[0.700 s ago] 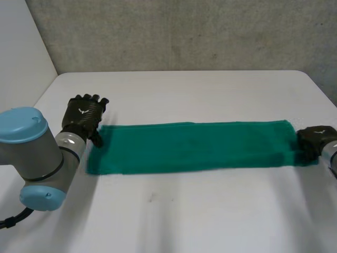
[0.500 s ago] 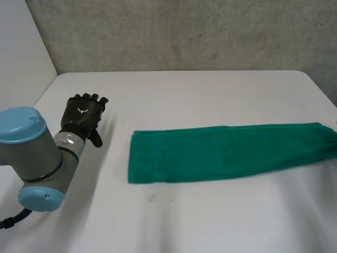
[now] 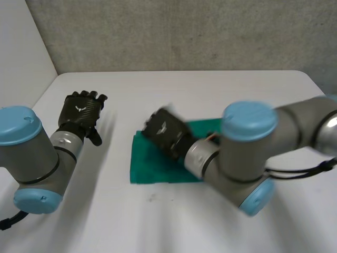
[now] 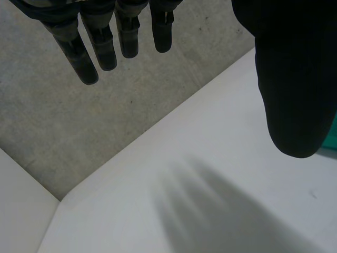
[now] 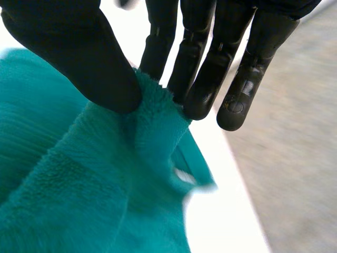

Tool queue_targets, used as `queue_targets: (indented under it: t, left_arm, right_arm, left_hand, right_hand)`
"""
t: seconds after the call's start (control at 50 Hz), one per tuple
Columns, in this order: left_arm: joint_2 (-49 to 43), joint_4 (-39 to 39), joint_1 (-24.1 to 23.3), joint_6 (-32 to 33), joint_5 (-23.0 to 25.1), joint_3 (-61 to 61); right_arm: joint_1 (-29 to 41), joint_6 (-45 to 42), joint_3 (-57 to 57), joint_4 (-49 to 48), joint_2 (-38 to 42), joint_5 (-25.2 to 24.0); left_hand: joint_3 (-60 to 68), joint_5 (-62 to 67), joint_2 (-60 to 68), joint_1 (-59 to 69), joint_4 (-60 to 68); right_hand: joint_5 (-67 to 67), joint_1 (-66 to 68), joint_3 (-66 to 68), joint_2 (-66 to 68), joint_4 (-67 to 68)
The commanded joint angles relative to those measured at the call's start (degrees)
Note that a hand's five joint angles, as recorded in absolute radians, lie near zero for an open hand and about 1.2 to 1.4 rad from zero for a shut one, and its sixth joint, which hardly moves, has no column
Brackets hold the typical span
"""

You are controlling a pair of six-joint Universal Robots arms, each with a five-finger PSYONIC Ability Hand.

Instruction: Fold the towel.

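**Head view:** the green towel (image 3: 150, 171) is seen lying on the white table (image 3: 210, 89), approx. mid-table, w/ its left end laid flat. The rest is covered by the right arm (image 3: 247, 147), which is stretched across it. The right hand (image 3: 164, 132) is positioned over the towel's left part; its grip can't be read from here. The left hand (image 3: 81, 112) is found well apart from the towel, to its left, fingers straight, nothing held.

**Left wrist view:** the left hand (image 4: 295, 79) is shown relaxed, fingers (image 4: 105, 47) extended and spread away from the thumb, w/ nothing between them. The table is seen under it and a grey wall (image 4: 79, 121) beyond. A sliver of towel (image 4: 331, 139) is glimpsed beside the thumb.

**Right wrist view:** a raised fold of towel (image 5: 79, 195) is pinched between the thumb of the right hand (image 5: 79, 52) and its fingers (image 5: 208, 89). The cloth is bunched under the palm.
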Motion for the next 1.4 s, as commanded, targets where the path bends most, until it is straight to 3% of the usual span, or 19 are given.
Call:
queue_targets:
  t: [0.02,0.06,0.14,0.2,0.34,0.42,0.44,0.5,0.58,0.68,0.82,0.94,0.98,1.0,1.02,1.06,1.14,1.26,1.4]
  left_arm:
    - [-0.1,0.0,-1.2,0.0,0.0,-0.2]
    - [-0.1,0.0,-1.4,0.0,0.0,-0.1]
    - [0.0,0.1,-2.3,0.1,0.1,0.0]
    - [-0.1,0.1,-2.9,0.1,0.1,0.0]
    - [-0.4,0.3,-3.5,0.1,0.1,0.0]
    - [-0.5,0.3,-3.6,0.1,0.0,-0.1]
    - [-0.5,0.3,-3.6,0.1,0.0,-0.1]
    - [-0.5,0.3,-4.0,0.1,-0.1,-0.2]
    - [-0.3,0.1,-4.4,0.1,-0.1,-0.2]
    - [0.0,0.1,-4.7,0.1,-0.2,-0.5]
    - [0.3,0.1,-5.4,0.1,-0.2,-0.4]
    - [1.3,0.0,-7.0,-1.8,-0.4,0.7]
    - [1.7,0.0,-8.1,-3.8,-1.0,1.5]
    - [1.7,0.0,-8.1,-3.8,-1.1,1.5]
    - [1.8,0.0,-8.4,-4.5,-1.2,1.9]
    - [2.1,-0.5,-10.2,-7.4,-1.8,4.1]
    - [1.2,-2.8,-12.3,-11.1,-2.0,7.9]
    - [-3.2,-7.5,-15.6,-16.9,-2.0,15.2]
    - [-10.5,-15.6,-18.4,-23.3,-2.5,21.1]
  right_arm:
    - [1.5,0.5,0.2,-0.3,4.9,1.1]
    - [1.2,1.7,0.2,-0.2,4.1,3.8]
    - [-2.7,8.5,1.7,0.5,-0.5,11.4]
    - [-6.9,13.1,4.7,1.7,-3.4,13.5]
    - [-17.5,19.1,17.4,5.5,-8.5,8.6]
    - [-22.7,18.8,21.2,5.0,-8.4,8.6]
    - [-24.4,18.8,21.7,4.6,-8.3,8.5]
    - [-26.3,18.7,21.6,3.5,-8.2,8.7]
    - [-27.0,18.3,20.6,0.3,-8.3,9.4]
    - [-22.1,16.7,15.3,-1.1,-9.2,11.1]
    - [-5.3,15.3,8.4,-1.0,-8.0,9.8]
    - [3.6,8.3,8.2,-1.0,-1.1,4.2]
    - [4.4,6.6,8.0,-0.8,-0.3,3.4]
    - [4.5,5.9,7.9,-0.7,-0.2,3.4]
    - [4.2,5.7,8.0,-0.5,-0.6,4.1]
    - [3.0,7.4,8.1,-0.5,-1.9,6.1]
    - [-1.6,14.0,8.7,-0.3,-6.9,8.9]
    - [-10.8,36.4,10.6,0.0,-12.7,8.3]
    - [-12.5,38.9,5.9,8.6,-8.4,5.6]
  left_hand:
    - [-2.5,-1.9,-1.8,-1.2,-1.7]
    - [-2.5,-1.9,-1.8,-1.2,-1.7]
    - [-2.5,-1.9,-1.8,-1.2,-1.7]
    - [-2.5,-1.9,-1.8,-1.2,-1.7]
    - [-2.3,-1.7,-1.6,-1.1,-1.5]
    - [-2.3,-1.7,-1.6,-1.1,-1.5]
    - [-2.5,-1.9,-1.8,-1.2,-1.7]
    - [-2.5,-1.9,-1.8,-1.2,-1.7]
    - [-2.5,-1.9,-1.8,-1.2,-1.7]
    - [-2.5,-1.9,-1.8,-1.2,-1.7]
    - [-2.5,-1.9,-1.8,-1.2,-1.7]
    - [-2.1,-1.6,-1.5,-0.9,-1.4]
    - [-1.6,-1.1,-1.0,-0.4,-0.9]
    - [-1.6,-1.1,-1.0,-0.4,-0.9]
    - [-1.6,-1.1,-1.0,-0.4,-0.9]
    - [-1.3,-0.7,-0.6,-0.1,-0.5]
    - [-0.8,-0.2,-0.1,0.4,0.0]
    - [0.5,1.1,1.2,1.8,1.3]
    - [3.4,4.0,4.1,4.7,4.2]
  right_hand:
    - [-43.6,-32.6,-44.9,-44.4,-45.2]
    - [-56.5,-45.5,-57.9,-57.4,-58.2]
    - [-56.5,-45.5,-57.9,-57.4,-58.2]
    - [-56.5,-45.5,-57.9,-57.4,-58.2]
    - [-56.5,-45.5,-57.9,-57.4,-58.2]
    - [-37.2,-26.2,-38.5,-38.0,-38.8]
    - [-18.4,-7.5,-19.8,-19.3,-20.1]
    - [13.4,24.4,12.0,12.5,11.7]
    - [13.5,24.5,12.1,12.6,11.8]
    - [13.5,24.5,12.1,12.6,11.8]
    - [13.5,24.5,12.1,12.6,11.8]
    - [13.5,24.5,12.1,12.6,11.8]
    - [12.5,23.5,11.2,11.7,10.9]
    - [-0.3,10.7,-1.7,-1.2,-2.0]
    - [-30.4,-19.4,-31.8,-31.3,-32.1]
    - [-56.5,-45.5,-57.9,-57.4,-58.2]
    - [-56.5,-45.5,-57.9,-57.4,-58.2]
    - [-56.5,-45.5,-57.9,-57.4,-58.2]
    - [-56.5,-45.5,-57.9,-57.4,-58.2]
